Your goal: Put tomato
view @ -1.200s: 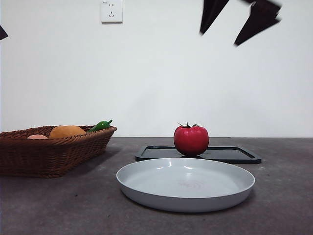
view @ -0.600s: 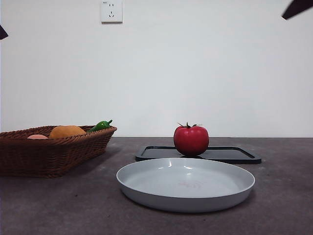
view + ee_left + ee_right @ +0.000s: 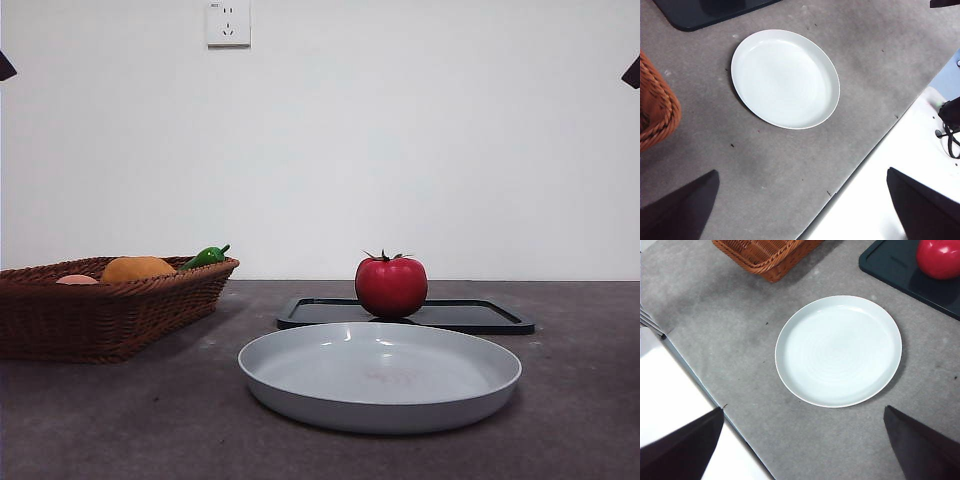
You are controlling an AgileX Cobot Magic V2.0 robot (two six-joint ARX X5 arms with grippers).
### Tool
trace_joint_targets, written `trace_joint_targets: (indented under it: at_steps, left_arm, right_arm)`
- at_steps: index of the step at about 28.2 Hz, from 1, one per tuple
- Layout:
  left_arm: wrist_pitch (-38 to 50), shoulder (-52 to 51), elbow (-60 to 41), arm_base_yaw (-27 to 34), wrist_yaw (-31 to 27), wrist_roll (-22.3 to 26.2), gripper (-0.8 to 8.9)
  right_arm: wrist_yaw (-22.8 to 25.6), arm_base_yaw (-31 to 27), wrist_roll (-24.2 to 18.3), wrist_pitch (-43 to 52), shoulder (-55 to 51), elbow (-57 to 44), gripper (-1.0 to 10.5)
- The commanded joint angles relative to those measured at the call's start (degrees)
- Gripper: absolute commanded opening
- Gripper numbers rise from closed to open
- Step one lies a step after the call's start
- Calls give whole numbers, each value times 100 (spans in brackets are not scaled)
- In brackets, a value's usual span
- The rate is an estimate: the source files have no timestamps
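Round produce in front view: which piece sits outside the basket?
The red tomato, standing on the black tray. The orange fruit lies inside the wicker basket.

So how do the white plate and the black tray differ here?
The plate is round and pale grey-white; the tray is rectangular and black. The plate is empty, while the tray carries the tomato. The plate sits nearer the front camera, the tray behind it. Both are shallow, rimmed and lie flat on the grey table.
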Motion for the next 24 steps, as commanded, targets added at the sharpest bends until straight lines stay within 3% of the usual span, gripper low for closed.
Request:
trace_joint_targets:
  at_steps: [1, 8, 11, 17, 19, 24]
  left_arm:
    - [61, 24, 90, -22, 26, 66, 528]
    - [61, 24, 90, -22, 26, 66, 517]
    - [61, 24, 90, -22, 26, 66, 386]
    - [61, 24, 90, -22, 26, 66, 84]
    - [61, 24, 90, -22, 26, 66, 4]
    - [61, 24, 90, -22, 26, 66, 7]
  right_arm:
    - [-24, 42, 72, 50, 42, 33, 509]
    - [-26, 42, 72, 50, 44, 33, 508]
    - [-26, 42, 74, 50, 46, 33, 427]
    - [-22, 42, 70, 50, 46, 33, 7]
    - [-24, 42, 68, 50, 46, 33, 7]
    - [-7, 42, 76, 59, 44, 33, 7]
